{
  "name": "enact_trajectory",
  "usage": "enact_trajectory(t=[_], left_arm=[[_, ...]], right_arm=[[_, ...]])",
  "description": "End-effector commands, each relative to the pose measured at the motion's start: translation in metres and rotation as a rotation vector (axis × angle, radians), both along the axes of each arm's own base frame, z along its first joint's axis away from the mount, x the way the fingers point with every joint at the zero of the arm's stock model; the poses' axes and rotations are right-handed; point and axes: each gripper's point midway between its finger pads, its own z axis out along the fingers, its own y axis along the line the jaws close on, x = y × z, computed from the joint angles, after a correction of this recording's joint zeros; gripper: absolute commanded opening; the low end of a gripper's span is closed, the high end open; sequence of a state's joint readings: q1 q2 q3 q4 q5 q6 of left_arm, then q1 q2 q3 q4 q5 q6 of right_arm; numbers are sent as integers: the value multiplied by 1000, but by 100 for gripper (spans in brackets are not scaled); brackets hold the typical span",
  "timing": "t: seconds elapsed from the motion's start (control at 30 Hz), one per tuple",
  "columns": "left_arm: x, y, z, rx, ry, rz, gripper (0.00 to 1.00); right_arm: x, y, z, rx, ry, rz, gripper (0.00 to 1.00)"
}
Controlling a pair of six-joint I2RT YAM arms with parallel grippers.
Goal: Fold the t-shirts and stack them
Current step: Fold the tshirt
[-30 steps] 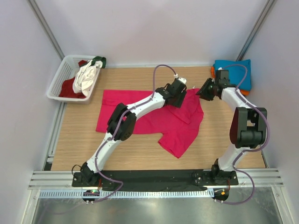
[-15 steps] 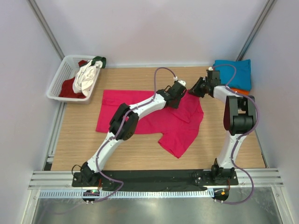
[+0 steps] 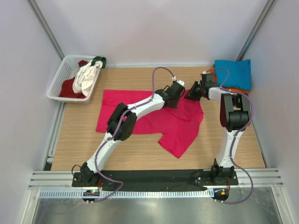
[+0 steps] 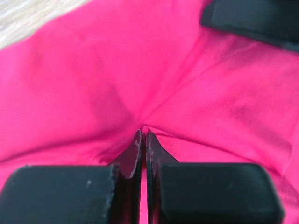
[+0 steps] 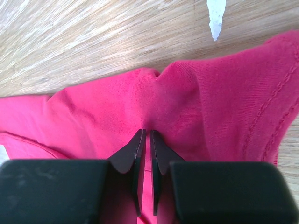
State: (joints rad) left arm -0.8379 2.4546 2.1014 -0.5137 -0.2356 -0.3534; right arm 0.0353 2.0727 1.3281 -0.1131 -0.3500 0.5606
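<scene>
- Well, the wooden table [image 3: 140, 154] was the biggest thing before me, and all the rest lay on it.
- The pink t-shirt [image 3: 173, 128] was spread nearly flat across the middle of the table. Its right part reached toward my bases in a pointed flap.
- The white basket [image 3: 57, 86] stood in the far left corner, well apart from the pink t-shirt. Inside were a white shirt [image 3: 86, 77], a dark red shirt [image 3: 70, 89] under it and a green shirt [image 3: 99, 60] at the far rim.
- In the far right corner a folded teal t-shirt [image 3: 233, 72] lay on top of an orange t-shirt [image 3: 239, 90], of which I saw only an edge.
- My left claw [image 4: 144, 134] was clenched on the pink t-shirt near its far edge. The fingers were pressed together, and the cloth made creases that ran to the tips.
- My right claw [image 5: 145, 133] was just beside the left one, at the far right corner of the same shirt, grasping a small raised fold. Between its fingers only a thin line of pink cloth showed, and bare wood lay just beyond the fold.
</scene>
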Motion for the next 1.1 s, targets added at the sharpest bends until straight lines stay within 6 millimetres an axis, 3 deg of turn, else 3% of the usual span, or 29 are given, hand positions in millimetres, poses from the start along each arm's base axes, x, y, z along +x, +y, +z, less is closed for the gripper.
enact_trajectory(t=[0.0,0.1,0.13,0.3,0.53,0.6,0.67,0.8,0.97,1.07], left_arm=[[-5,-5,55,-80,-63,2,0],[-13,3,61,-79,-65,5,0],[-16,4,71,-93,-76,6,0],[-30,13,72,-103,-63,-5,0],[-66,24,55,-81,-18,-55,2],[-74,33,50,-60,-18,-56,10],[-76,40,48,-46,-24,-50,29],[-81,46,58,-44,-43,-69,49],[-66,50,99,-96,-112,-15,73],[-49,44,121,-179,-115,16,75]], right_arm=[[11,-7,4,-37,-41,-13,15],[10,-8,0,-41,-34,-16,15],[10,-8,0,-42,-32,-17,15],[9,-11,-7,-54,-19,-27,14],[11,-13,-8,-62,-12,-27,14],[11,-12,-7,-66,-13,-23,14],[11,-12,-7,-67,-14,-22,14],[10,-12,-6,-69,-12,-12,14],[10,-11,4,-74,-21,15,18],[11,-12,18,-94,-52,28,20]])
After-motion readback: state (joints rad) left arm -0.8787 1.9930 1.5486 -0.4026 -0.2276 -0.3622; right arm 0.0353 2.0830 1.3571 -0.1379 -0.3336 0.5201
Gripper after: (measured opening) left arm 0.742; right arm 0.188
